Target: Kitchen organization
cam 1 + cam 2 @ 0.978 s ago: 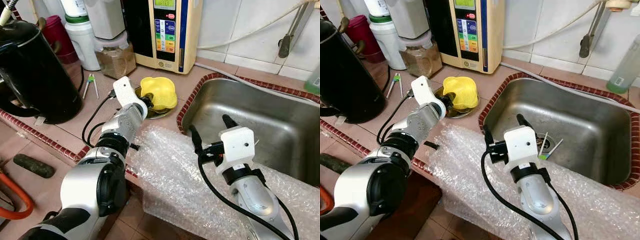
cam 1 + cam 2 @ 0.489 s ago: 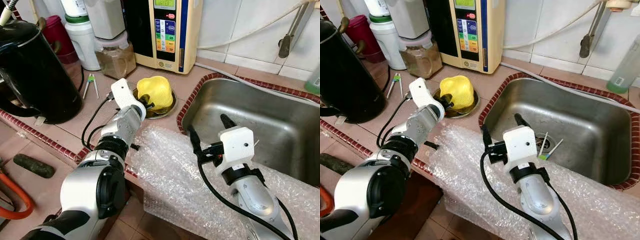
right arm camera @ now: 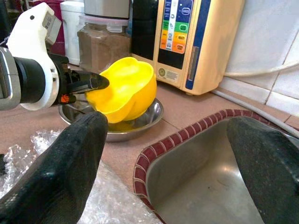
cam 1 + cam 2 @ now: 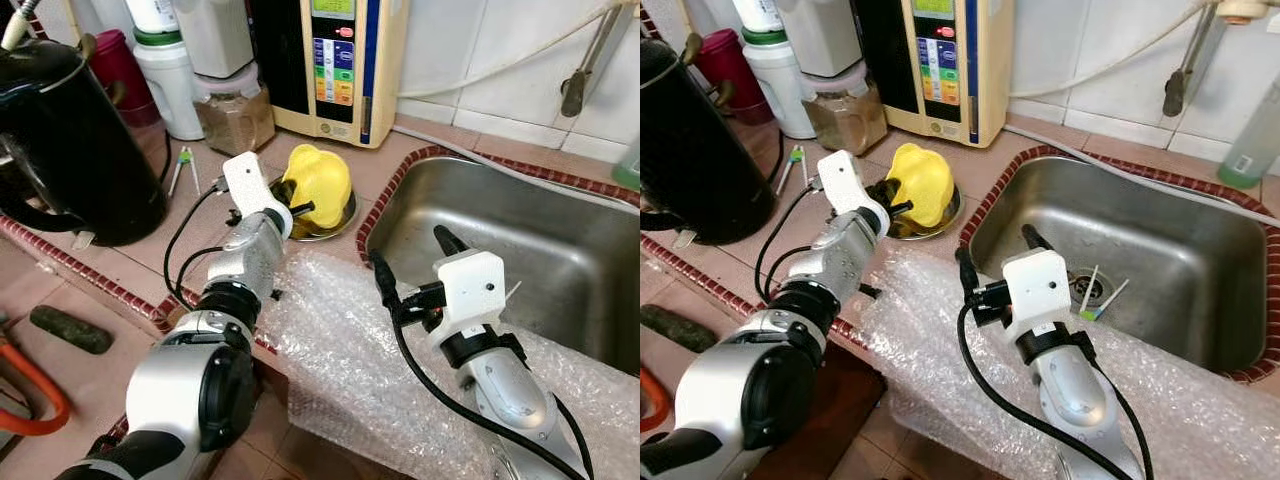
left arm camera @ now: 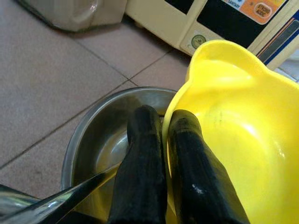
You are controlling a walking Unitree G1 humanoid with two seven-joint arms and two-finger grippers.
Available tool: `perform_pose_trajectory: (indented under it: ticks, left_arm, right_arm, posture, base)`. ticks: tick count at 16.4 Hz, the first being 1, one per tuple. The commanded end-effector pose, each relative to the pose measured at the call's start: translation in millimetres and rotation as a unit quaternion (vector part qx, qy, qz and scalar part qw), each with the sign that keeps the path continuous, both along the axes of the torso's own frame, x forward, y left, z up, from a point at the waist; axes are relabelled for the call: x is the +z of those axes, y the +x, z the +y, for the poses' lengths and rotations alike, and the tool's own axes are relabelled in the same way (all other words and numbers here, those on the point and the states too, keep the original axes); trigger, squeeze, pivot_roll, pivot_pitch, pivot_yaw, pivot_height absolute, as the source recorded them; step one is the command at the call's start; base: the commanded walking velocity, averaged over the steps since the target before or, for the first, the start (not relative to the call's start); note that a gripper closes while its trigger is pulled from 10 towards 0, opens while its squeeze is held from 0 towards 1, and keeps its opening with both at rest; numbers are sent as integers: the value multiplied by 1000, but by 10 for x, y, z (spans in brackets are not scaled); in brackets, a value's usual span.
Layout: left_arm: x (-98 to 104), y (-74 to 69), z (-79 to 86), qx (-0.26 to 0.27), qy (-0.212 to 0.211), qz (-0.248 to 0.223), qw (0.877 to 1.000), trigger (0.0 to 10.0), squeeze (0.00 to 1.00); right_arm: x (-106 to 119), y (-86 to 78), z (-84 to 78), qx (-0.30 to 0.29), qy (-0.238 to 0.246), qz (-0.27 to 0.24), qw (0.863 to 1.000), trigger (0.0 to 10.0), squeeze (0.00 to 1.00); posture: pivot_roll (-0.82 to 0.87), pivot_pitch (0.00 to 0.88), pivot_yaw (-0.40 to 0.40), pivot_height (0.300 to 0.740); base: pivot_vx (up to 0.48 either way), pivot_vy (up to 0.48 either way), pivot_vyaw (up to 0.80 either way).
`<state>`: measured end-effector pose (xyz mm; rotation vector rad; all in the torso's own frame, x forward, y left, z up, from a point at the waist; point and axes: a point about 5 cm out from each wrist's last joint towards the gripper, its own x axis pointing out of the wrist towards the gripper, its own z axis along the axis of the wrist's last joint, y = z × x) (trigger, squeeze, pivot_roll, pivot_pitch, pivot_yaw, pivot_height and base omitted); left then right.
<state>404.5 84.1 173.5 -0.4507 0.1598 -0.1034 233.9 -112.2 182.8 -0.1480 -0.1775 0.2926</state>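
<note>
Your left tool (image 5: 161, 154) pinches the rim of the yellow bowl (image 4: 320, 180), tilting it up on edge over the steel dish (image 4: 940, 215) on the bench (image 4: 130, 265). Your right tool (image 3: 173, 154) hovers wide open above the sink (image 4: 1160, 240).

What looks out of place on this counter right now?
The yellow bowl is tipped steeply on its side over the steel dish, its rim pinched by the left gripper. A bubble wrap sheet drapes over the counter edge by the sink. The right gripper hovers open there.
</note>
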Motion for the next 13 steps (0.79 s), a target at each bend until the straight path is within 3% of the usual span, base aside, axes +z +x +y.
perform_pose_trajectory:
  ticks: [1, 3, 5, 7, 9, 13]
  left_arm:
    - [40, 1, 2, -3, 9, -20, 1000, 0, 0]
    - [34, -18, -37, -10, 23, -37, 999, 0, 0]
    - [228, -63, -171, -41, 112, -150, 982, 0, 0]
    - [252, -86, -234, -55, 118, -167, 977, 0, 0]
    - [299, -171, -415, -94, 139, -215, 962, 0, 0]
    - [380, -379, -657, -156, 152, -304, 927, 0, 0]
  right_arm:
    - [20, 0, 9, 2, 6, -5, 1000, 10000, 0]
    - [20, 4, 5, 0, 6, -6, 1000, 10000, 0]
    - [98, 63, -17, -17, 41, -16, 999, 10000, 0]
    - [120, 88, -19, -21, 59, -16, 998, 10000, 0]
    - [169, 175, 0, -23, 90, -17, 996, 10000, 0]
    - [223, 403, 2, -39, 99, -28, 994, 10000, 0]
  posture:
    - [-182, 74, 102, 740]
    - [-184, 70, 102, 740]
    - [-183, 66, 103, 740]
    - [-184, 65, 103, 740]
    - [-185, 63, 104, 740]
    - [-178, 64, 98, 740]
  base:
    - [0, 0, 0]
    - [0, 0, 0]
    - [0, 0, 0]
    - [0, 0, 0]
    - [0, 0, 0]
    - [0, 0, 0]
